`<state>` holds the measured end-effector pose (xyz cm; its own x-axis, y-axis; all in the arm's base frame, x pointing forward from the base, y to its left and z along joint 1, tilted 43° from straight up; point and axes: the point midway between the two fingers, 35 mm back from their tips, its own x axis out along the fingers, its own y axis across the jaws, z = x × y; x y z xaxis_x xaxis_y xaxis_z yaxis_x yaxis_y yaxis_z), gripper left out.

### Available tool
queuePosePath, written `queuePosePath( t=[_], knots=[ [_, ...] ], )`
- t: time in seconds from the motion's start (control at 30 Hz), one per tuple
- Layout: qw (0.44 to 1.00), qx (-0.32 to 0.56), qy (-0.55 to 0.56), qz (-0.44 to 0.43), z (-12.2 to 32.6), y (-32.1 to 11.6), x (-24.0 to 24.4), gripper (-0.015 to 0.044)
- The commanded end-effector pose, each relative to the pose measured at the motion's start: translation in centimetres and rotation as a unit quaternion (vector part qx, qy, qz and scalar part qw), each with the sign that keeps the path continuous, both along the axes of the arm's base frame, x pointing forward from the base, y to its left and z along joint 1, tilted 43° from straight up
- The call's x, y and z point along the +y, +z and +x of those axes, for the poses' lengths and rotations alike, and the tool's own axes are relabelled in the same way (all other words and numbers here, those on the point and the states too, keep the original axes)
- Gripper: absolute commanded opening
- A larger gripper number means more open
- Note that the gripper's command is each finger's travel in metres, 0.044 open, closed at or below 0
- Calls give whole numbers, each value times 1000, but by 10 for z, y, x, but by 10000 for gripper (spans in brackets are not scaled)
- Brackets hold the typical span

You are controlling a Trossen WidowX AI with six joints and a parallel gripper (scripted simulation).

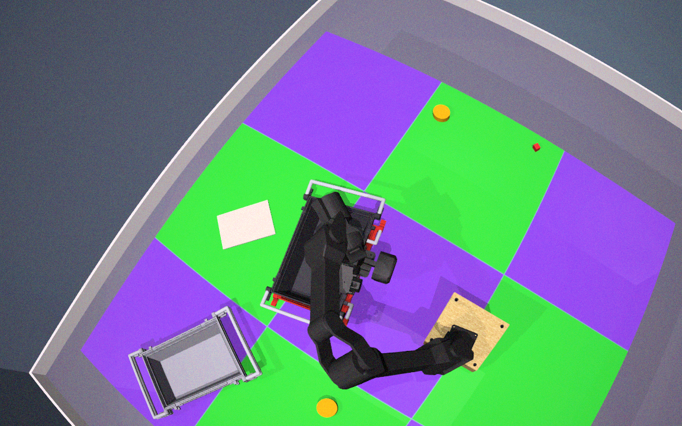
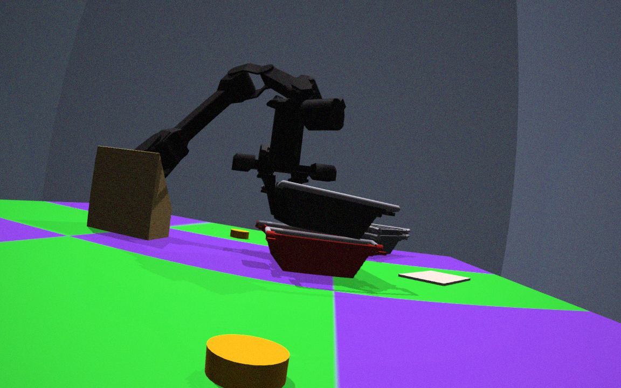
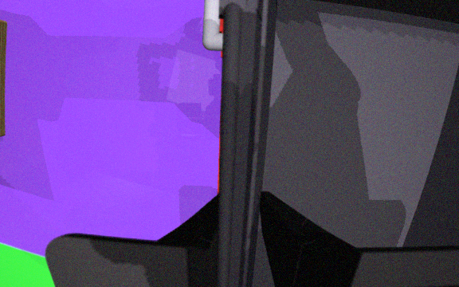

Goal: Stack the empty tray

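My gripper [image 2: 274,198] [image 3: 245,198] is shut on one long wall of the empty black tray [image 1: 295,264] [image 2: 327,209] [image 3: 239,119]. The black tray is over the red tray [image 1: 288,300] [image 2: 319,255] [image 3: 221,25] and tilted, with the gripped side higher and the far side low, close to the red tray's top; contact is unclear. In the exterior view, the red tray's wire bars [image 1: 378,236] [image 2: 322,234] [image 3: 211,37] lie in across its top. The black tray's own bars [image 1: 347,189] [image 2: 342,195] are out over its ends. The blocks inside the red tray are hidden.
A grey empty tray [image 1: 195,365] [image 2: 384,240] with grey bars stands beyond. A pale flat plate [image 1: 245,224] [image 2: 434,277] lies near the red tray. Two yellow discs [image 1: 441,112] [image 1: 326,407] and a small red cube [image 1: 536,147] lie farther off. The wooden base [image 1: 483,323] [image 2: 122,193] carries the arm.
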<state>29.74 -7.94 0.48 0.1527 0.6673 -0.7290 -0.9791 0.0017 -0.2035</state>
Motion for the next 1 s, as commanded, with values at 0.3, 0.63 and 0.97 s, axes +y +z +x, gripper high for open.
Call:
queuePosePath(
  t=[0.3, 0.63, 0.97],
  knots=[
    [1000, 14, 7, 0, -5, -3, 5, 0],
    [1000, 14, 7, 0, -5, -3, 5, 0],
    [1000, 14, 7, 0, -5, -3, 5, 73]
  ],
)
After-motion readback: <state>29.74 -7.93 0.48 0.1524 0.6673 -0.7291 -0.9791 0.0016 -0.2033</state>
